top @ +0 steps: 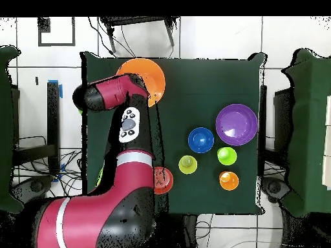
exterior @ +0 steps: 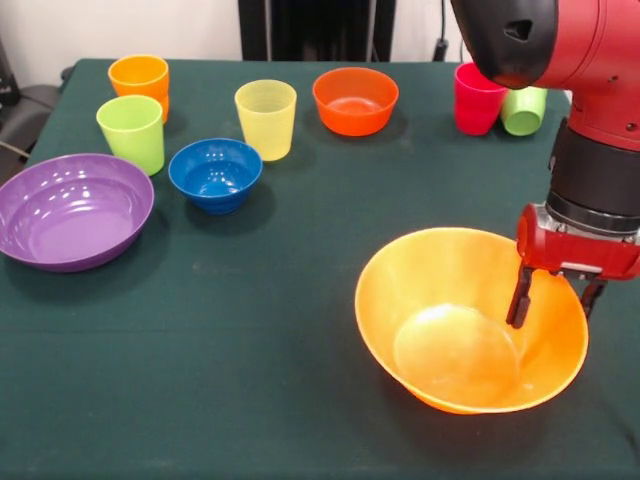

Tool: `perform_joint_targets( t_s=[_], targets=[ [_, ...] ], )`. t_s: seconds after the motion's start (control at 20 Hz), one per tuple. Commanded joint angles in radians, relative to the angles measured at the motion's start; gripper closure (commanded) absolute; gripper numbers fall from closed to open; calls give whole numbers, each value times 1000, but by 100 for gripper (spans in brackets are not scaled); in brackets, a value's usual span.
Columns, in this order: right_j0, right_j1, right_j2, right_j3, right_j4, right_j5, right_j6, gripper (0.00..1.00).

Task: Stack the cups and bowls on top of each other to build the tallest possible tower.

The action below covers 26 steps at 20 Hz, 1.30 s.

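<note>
From my front camera the gripper (exterior: 556,297) hangs over the far right rim of the large orange-yellow bowl (exterior: 470,320). One dark finger (exterior: 519,296) reaches down inside the wall and the other sits just outside it, so the rim lies between them. They look spread with the rim in the gap, but I cannot tell whether they actually press on the plastic (the outer finger is half hidden behind the rim). The bowl stands upright and level on the table.

Overhead, the arm (top: 123,129) covers the gripper completely, and only part of the same bowl (top: 150,76) shows past the arm.

Everything else sits well apart from the gripper, and nothing is stacked yet. Far to its side in the front view are the purple bowl (exterior: 72,208), the small blue bowl (exterior: 215,174), the lime green cup (exterior: 132,132), the orange cup (exterior: 140,80) and the translucent yellow cup (exterior: 266,118). The red-orange bowl (exterior: 355,99) stands farther back. Behind the arm in that view, the red cup (exterior: 476,100) and the green cup (exterior: 523,110) stand touching, both partly covered by the arm's black joint; the green one looks tilted or lying over, though I cannot be sure. From above, those two cups are almost wholly hidden under the arm, and more than half of the red-orange bowl (top: 164,181) shows at its edge.
</note>
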Motion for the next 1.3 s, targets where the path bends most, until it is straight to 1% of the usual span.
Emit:
perform_joint_targets(
  t_s=[0.05,0.5,0.6,0.8,1.1,1.3],
  targets=[
    [13,36,92,90,12,83,6,0],
    [12,21,104,98,23,103,-6,0],
    [14,10,112,105,30,113,-12,0],
    [27,-15,104,123,37,124,1,0],
    [33,-5,100,109,39,123,8,0],
    [42,-18,96,114,48,140,16,0]
  ],
)
